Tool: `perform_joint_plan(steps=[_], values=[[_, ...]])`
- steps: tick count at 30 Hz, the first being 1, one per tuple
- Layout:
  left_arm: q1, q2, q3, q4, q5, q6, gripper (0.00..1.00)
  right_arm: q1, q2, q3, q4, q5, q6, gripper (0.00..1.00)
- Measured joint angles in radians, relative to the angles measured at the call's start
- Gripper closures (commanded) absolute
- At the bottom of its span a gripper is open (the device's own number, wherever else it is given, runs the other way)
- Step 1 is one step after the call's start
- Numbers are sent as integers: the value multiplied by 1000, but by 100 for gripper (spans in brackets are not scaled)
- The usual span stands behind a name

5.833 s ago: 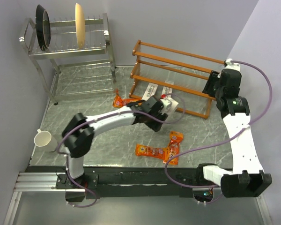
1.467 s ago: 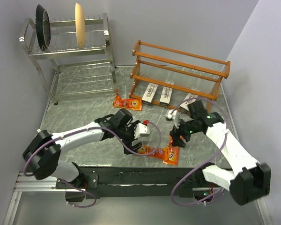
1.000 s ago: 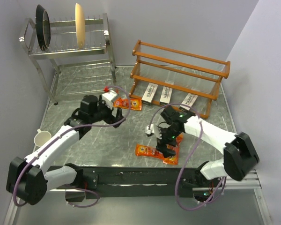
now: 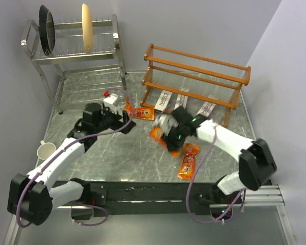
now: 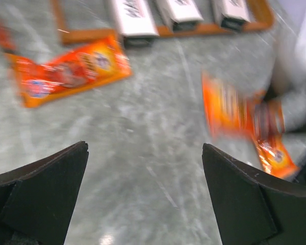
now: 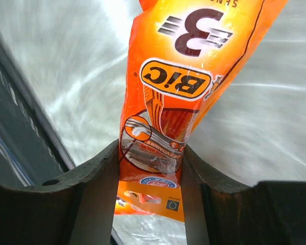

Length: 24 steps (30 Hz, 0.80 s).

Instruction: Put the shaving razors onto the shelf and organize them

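My right gripper is shut on an orange razor pack and holds it above the table's middle; the right wrist view shows the pack pinched between my fingers. A second orange pack lies near the front edge. A third lies by the wooden shelf's left end. My left gripper is open and empty, just left of that pack. Three white Harry's boxes lie on the shelf's lowest level.
A steel dish rack with a dark pan and a pale plate stands at the back left. A white cup sits at the left edge. The wall runs close along the right side.
My right gripper has lifted one orange pack off the front of the table and carried it left and back. My left gripper has drawn slightly back to the left, still open.
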Motion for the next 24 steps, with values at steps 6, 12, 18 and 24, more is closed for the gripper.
perform_joint_plan(steps=[6, 12, 18, 24], values=[[-148, 57, -2, 40, -8, -17, 1, -240, -89, 214, 0, 48, 255, 82], [-270, 174, 89, 106, -17, -2, 0, -395, -101, 273, -19, 138, 424, 81], [-270, 216, 124, 163, -37, 5, 0, -566, -100, 273, -47, 182, 496, 81], [-271, 227, 126, 193, -38, 3, 0, -645, -69, 291, -44, 228, 500, 80]])
